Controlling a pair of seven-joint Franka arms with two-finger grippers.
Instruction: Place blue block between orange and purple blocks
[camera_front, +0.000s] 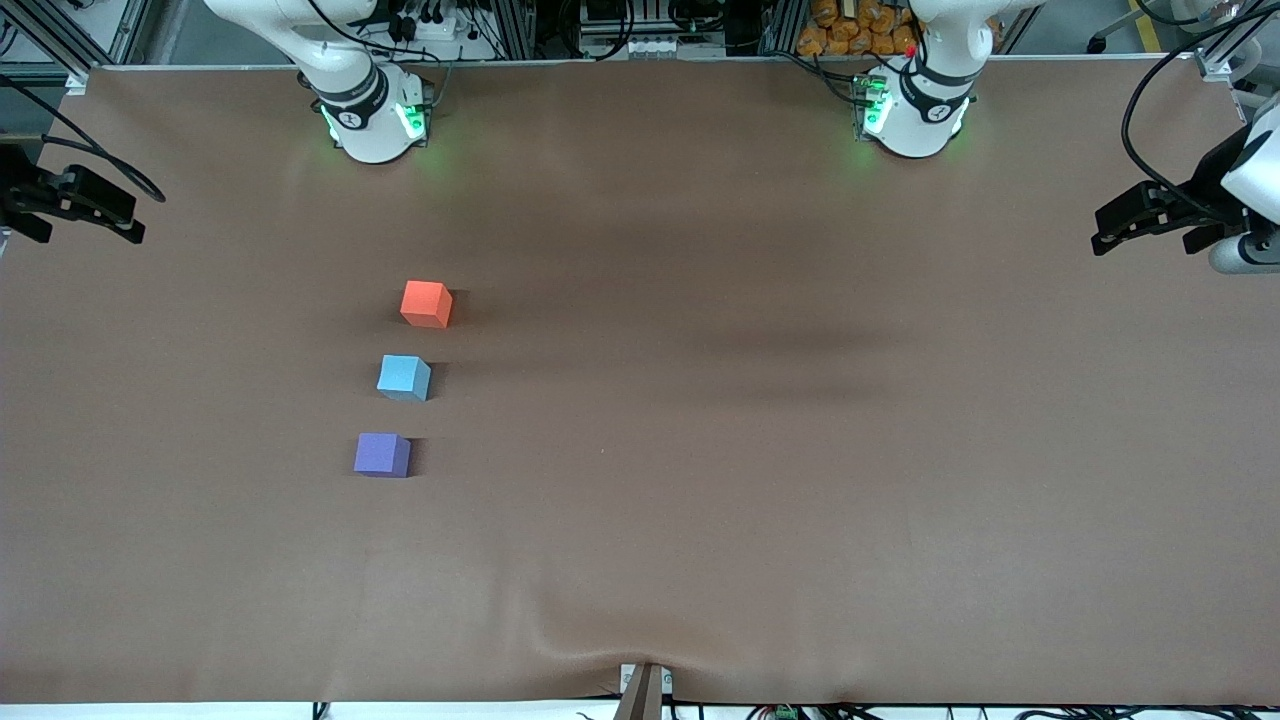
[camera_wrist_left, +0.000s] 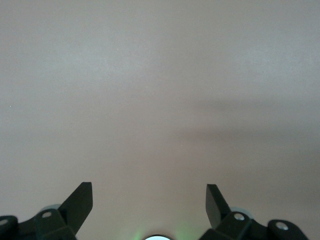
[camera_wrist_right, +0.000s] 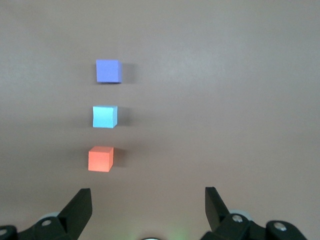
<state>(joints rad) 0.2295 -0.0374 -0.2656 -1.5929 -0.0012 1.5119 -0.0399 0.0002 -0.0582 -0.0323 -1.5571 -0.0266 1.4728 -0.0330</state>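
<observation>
The blue block (camera_front: 404, 377) sits between the orange block (camera_front: 426, 303) and purple block (camera_front: 382, 454) on the bench (camera_front: 800, 480). We judge it light, stiff and matte, best pinched across two flat opposite faces. We see the left gripper (camera_wrist_left: 149, 200) and right gripper (camera_wrist_right: 148, 201) parked at the bench ends, jaws wide apart and empty.

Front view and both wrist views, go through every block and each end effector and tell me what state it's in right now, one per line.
Small light sky-blue matte cube: resting on the table, between the other two cubes, touching neither.
Bright orange-red matte cube: resting on the table, ungripped.
Dark violet-purple matte cube: resting on the table, ungripped, nearest the front camera.
Left end effector: open, holding nothing, waiting over bare table.
Right end effector: open, holding nothing.
</observation>
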